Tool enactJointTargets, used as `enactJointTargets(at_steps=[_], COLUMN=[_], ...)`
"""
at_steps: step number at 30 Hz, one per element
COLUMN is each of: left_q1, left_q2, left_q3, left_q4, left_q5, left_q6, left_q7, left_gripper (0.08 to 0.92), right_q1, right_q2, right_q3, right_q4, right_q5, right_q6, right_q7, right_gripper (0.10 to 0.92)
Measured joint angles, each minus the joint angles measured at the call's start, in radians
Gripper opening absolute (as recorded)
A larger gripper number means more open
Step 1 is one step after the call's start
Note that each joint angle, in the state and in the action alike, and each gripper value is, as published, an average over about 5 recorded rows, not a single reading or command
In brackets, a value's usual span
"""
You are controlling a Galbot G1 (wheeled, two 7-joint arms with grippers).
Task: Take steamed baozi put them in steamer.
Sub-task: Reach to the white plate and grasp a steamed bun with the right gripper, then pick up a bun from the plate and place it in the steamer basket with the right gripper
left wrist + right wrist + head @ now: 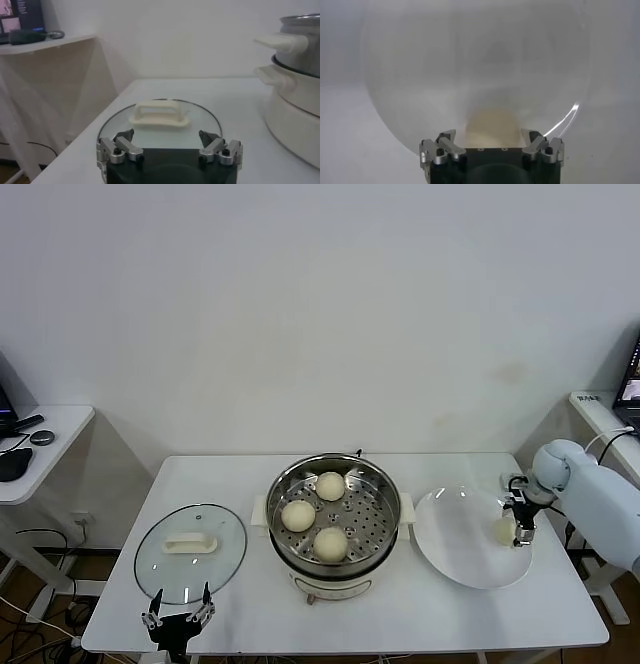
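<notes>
The steamer (335,519) is shiny perforated metal, the baozi (298,516) smooth matt dough, the lid (190,552) clear glass.

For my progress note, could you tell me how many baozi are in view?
4: three baozi in the steamer, at its back, left and front; one on the white plate, between the open right gripper's fingers. None looks hidden.
</notes>
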Motion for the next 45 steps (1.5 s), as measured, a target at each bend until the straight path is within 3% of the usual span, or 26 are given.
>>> enactJointTargets(at_steps=[5,19,24,45], left_q1=[0.0,-0.007,-0.015,-0.033], left_q2=[0.0,-0.001,-0.001,0.024], left_q3=[0.0,0.0,0.004,0.013], left_q4=[0.002,0.005,0.009,-0.041], left_q5=[0.0,0.0,0.0,-0.029], left_q6=[0.0,-0.001,-0.002,0.001], left_q7=[0.0,-0.001,-0.003,-0.001], left_gripper=[0.823,0.823,0.823,0.823], right_q1=[-0.002,0.016,0.056,0.549], right_q2=[0.002,0.001,-0.019,-0.029], right_q3=[0.0,-0.012,-0.05,-0.399], right_q4=[-0.007,0.001,0.032,0.457], right_q5=[-0.004,0.032,0.08,0.563], right_q6=[0.0,-0.008,-0.025,-0.24], right_q7=[0.009,0.007,-0.013,-0.064], right_gripper=[0.814,0.62,0.595,0.56])
